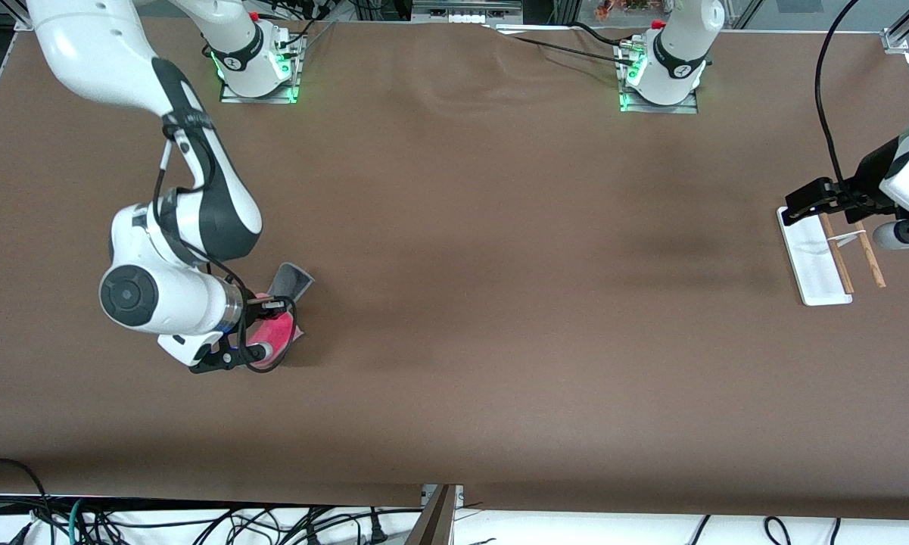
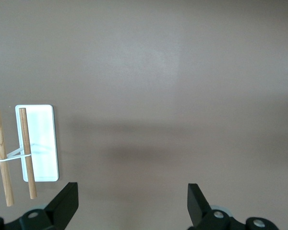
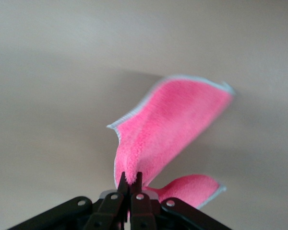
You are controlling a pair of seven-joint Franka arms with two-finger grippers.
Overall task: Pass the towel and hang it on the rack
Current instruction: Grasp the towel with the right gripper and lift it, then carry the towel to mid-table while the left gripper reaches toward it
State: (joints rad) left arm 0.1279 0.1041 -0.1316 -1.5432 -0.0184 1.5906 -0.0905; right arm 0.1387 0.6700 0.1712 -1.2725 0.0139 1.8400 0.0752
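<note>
While lifting off the table [image 1: 454, 303] at the right arm's end, hangs pinched by one edge: the towel [image 1: 278, 331], pink face showing, a grey corner sticking up. Pinched tight on it, the right gripper [image 1: 263, 304], fingers squeezed together on the cloth's edge in the right wrist view [image 3: 129, 184]. Waiting over the rack [image 1: 821, 261] at the left arm's end, well apart from the towel: the left gripper [image 1: 802, 203], fingers spread wide, holding nothing. Step in hand, likely: picking up. Next, probably: carry toward the middle, hold high and steady for the left gripper to grab a free edge.
</note>
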